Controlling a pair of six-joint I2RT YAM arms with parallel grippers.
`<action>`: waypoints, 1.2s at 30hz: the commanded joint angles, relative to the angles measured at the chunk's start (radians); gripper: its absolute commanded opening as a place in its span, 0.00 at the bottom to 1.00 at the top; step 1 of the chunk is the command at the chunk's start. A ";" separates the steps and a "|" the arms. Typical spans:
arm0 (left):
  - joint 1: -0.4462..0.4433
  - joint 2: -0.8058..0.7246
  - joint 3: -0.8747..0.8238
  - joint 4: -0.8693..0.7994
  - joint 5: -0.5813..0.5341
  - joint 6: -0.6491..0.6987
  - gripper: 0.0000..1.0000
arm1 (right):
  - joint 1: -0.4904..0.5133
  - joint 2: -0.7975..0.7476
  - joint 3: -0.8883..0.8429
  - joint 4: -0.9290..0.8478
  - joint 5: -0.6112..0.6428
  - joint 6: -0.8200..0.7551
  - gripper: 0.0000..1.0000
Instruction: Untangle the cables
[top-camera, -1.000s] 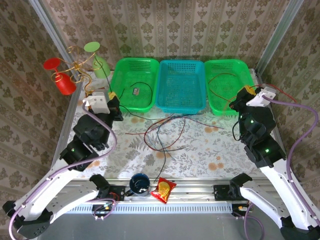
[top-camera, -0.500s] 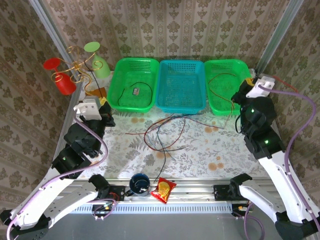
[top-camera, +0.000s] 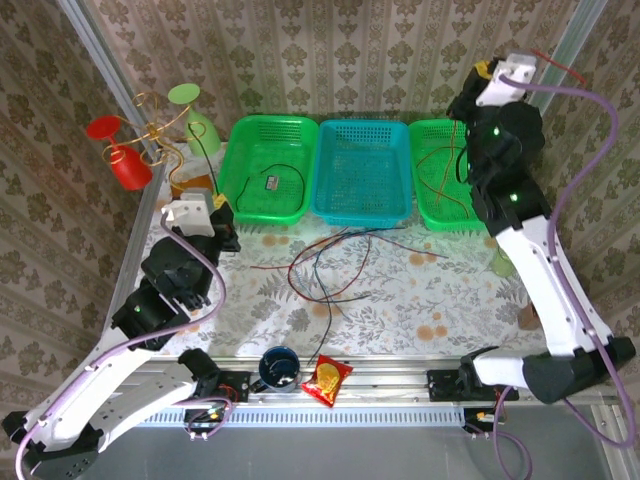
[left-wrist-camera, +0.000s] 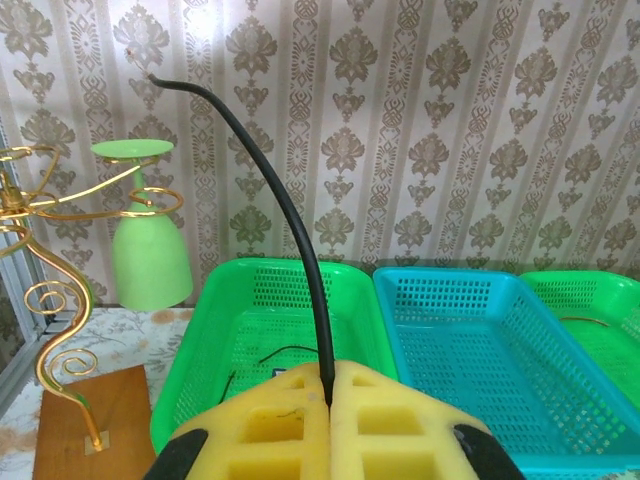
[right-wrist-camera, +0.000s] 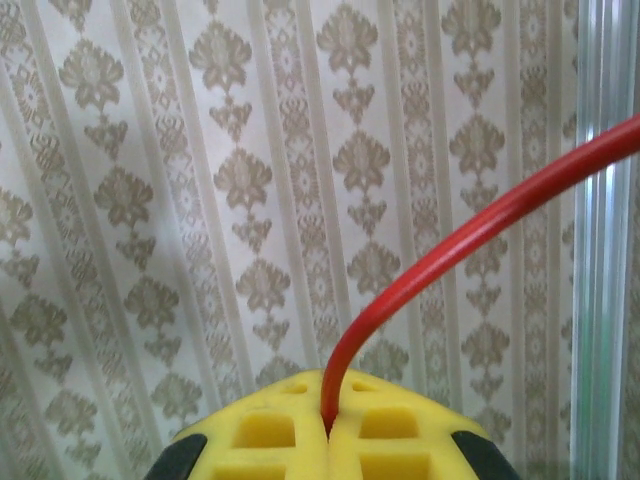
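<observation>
Within left jaws, one black cable; within right, one red cable.

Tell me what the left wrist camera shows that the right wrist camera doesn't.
Left wrist view: the left jaws pinch a black cable that arches up and to the left. Behind it are a green basket, a teal basket and a green glass hanging upside down on a stand.
Right wrist view: the right jaws pinch a red cable curving up to the right, beside a metal frame post.
Shared: yellow jaws shut on a cable, with patterned wallpaper behind.
</observation>
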 joint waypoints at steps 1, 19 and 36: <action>0.007 0.001 0.004 -0.011 0.021 -0.036 0.00 | -0.039 0.067 0.082 0.135 -0.017 -0.097 0.00; 0.010 0.026 0.010 -0.027 0.048 -0.077 0.00 | -0.209 0.403 -0.262 -0.080 -0.099 0.129 0.00; 0.007 0.107 0.069 -0.022 0.088 -0.107 0.00 | -0.305 0.744 0.082 -0.679 -0.272 0.251 0.31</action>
